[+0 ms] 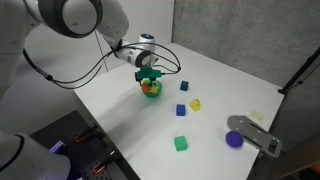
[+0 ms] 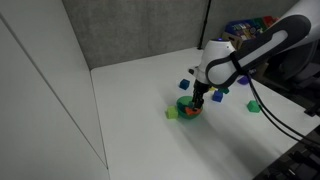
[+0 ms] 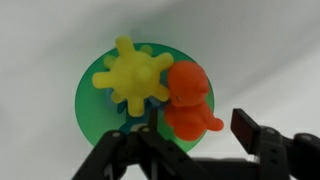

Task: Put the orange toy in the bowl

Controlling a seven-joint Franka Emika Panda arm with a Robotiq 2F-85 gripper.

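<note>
The tool [image 3: 198,135] hangs directly over the green bowl [image 3: 85,100] with its jaws spread and apparently gripping nothing, since the orange toy [image 3: 190,95] already lies just below it inside the bowl, against a yellow toy [image 3: 135,75].

The orange toy [image 3: 190,100] looks smooth, slightly glossy plastic; the bowl [image 3: 88,108] matt green plastic.

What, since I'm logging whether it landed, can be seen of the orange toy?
The orange toy is a small, glossy, plastic-looking figure with a rounded head and stubby lobes, not blocky. It lies inside the green bowl, pressed against a yellow spiky toy beside it. The gripper hovers directly over it; its fingers do not touch it.
</note>
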